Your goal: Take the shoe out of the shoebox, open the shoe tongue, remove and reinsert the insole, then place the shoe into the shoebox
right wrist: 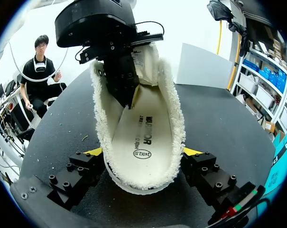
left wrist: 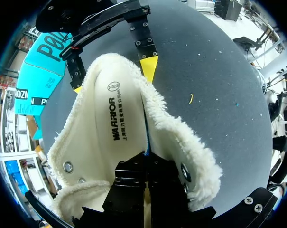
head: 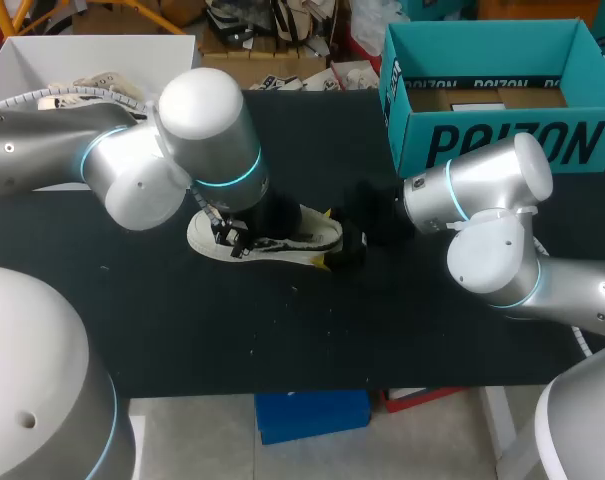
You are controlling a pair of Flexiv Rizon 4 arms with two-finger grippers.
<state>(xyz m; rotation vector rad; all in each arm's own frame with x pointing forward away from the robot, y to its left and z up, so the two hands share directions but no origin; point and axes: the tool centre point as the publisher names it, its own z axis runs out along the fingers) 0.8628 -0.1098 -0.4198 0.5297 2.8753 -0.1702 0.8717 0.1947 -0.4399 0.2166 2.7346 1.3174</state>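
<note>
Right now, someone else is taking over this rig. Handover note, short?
Right hand: shut on the heel of the shoe, one finger on each side, shoe resting on the table.
Left hand: down inside the shoe's opening, over the insole; grip unclear.
Shoebox: open, at the table's far right.
Done: shoe out of the shoebox, its opening spread wide.
Left: the insole lies in the shoe; I cannot tell if it has been out and back. The shoe is not yet back in the shoebox.
</note>
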